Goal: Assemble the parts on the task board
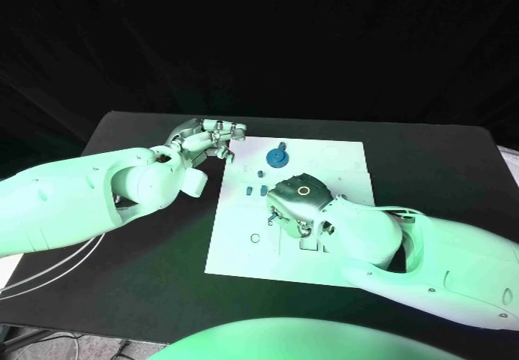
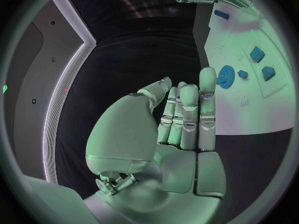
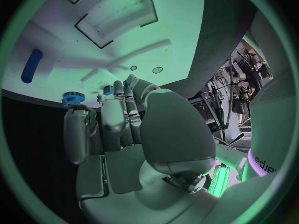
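Note:
The white task board [image 1: 325, 161] lies in the middle of the black table. A blue gear [image 1: 278, 157] sits near its far edge, and two small blue blocks [image 1: 255, 190] lie side by side nearer the middle. My right hand [image 1: 301, 199] hovers palm down over the board's middle, its fingertips [image 3: 118, 87] reaching down close to a small blue piece [image 3: 108, 90]; whether they pinch anything is hidden. My left hand [image 1: 211, 139] hangs over the table off the board's far left corner, its fingers [image 2: 187, 112] straight, side by side and holding nothing. The left wrist view shows the gear [image 2: 226, 76] and a small peg [image 2: 242, 74].
A blue oblong piece [image 3: 32, 65] lies apart from the gear [image 3: 72, 98] on the board. Two rectangular recesses [image 3: 118, 15] are cut into the board. Black table [image 1: 141, 255] surrounds the board on every side.

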